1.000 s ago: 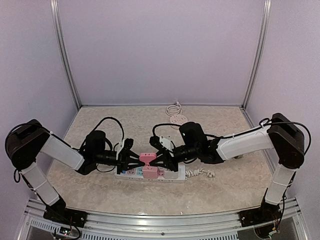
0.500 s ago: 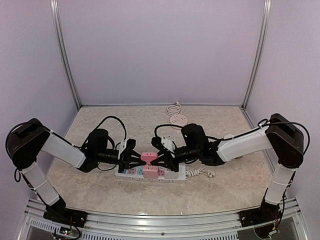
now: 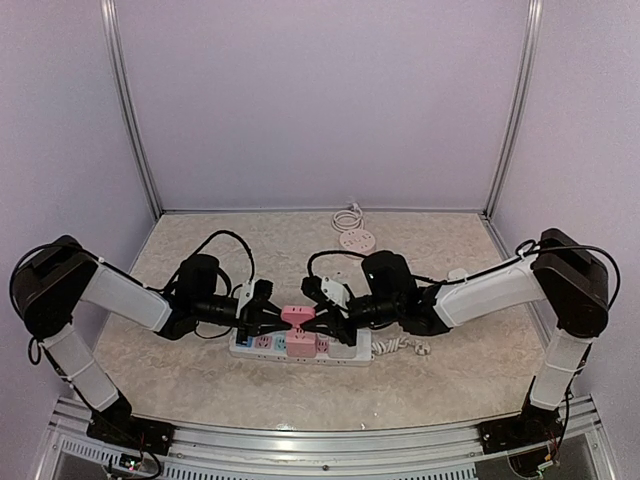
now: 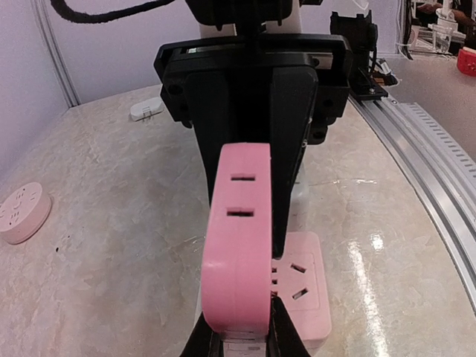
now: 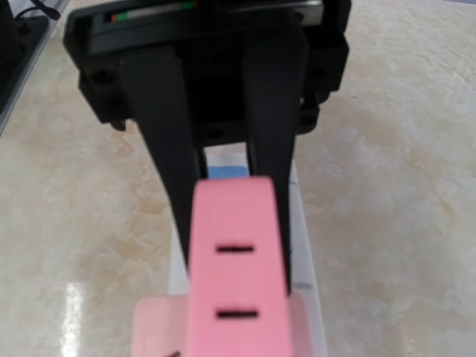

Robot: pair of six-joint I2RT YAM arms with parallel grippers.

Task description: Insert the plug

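A pink adapter plug (image 3: 297, 316) hangs just above the white power strip (image 3: 352, 351) with pastel sockets, at the table's middle. My left gripper (image 3: 276, 318) is shut on its left end and my right gripper (image 3: 320, 318) is shut on its right end. In the left wrist view the plug (image 4: 236, 245) stands between my own black fingers (image 4: 201, 343), with the right gripper's fingers (image 4: 291, 141) clamped on its far end. A pink socket block (image 4: 303, 291) lies right beside and below it. The right wrist view shows the plug (image 5: 238, 275) with the left gripper's fingers (image 5: 165, 149) around it.
A round white socket (image 3: 356, 239) with a coiled cable (image 3: 347, 216) lies at the back of the table; it also shows in the left wrist view (image 4: 22, 214). The strip's cord and white plug (image 3: 420, 348) trail to the right. Metal rails (image 3: 330, 440) run along the near edge.
Both arms have barely moved. The pink plug stays held between both grippers at nearly the same spot over the strip.
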